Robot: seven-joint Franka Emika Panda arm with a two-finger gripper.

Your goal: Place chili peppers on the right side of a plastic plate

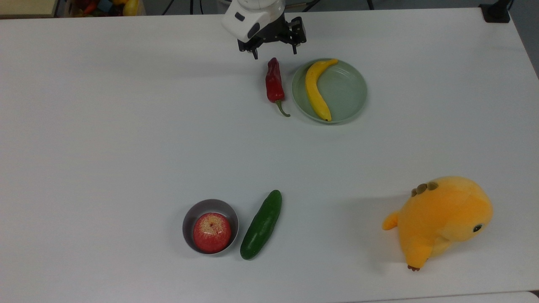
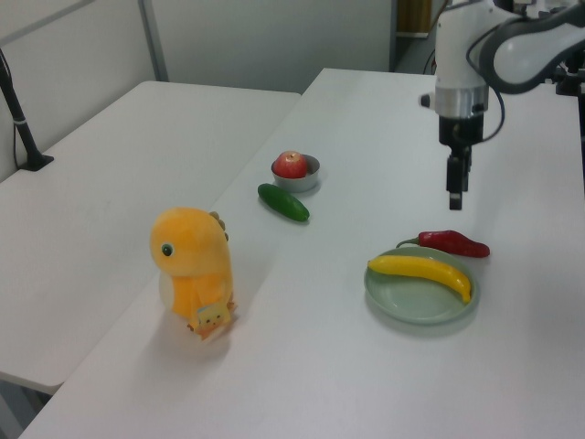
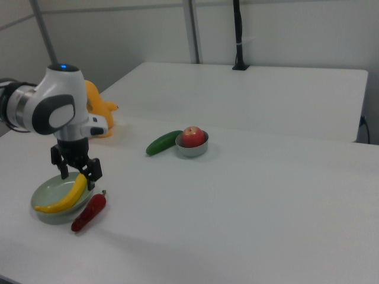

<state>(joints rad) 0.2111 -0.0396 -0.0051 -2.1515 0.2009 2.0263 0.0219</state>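
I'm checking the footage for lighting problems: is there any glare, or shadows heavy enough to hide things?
Top view: even light, a soft grey shadow beside the plush toy, a slight sheen on the chili pepper. Left view: faint shadows under the plate and the banana. Right view: a diffuse shadow beneath the gripper. Nothing is hidden.

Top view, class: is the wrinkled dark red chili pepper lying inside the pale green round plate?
No. The wrinkled dark red chili pepper lies on the white table beside the pale green round plate, off its rim on the top view's left.

White arm reaching down from above, hand pointing downward, fingers spread apart, holding nothing
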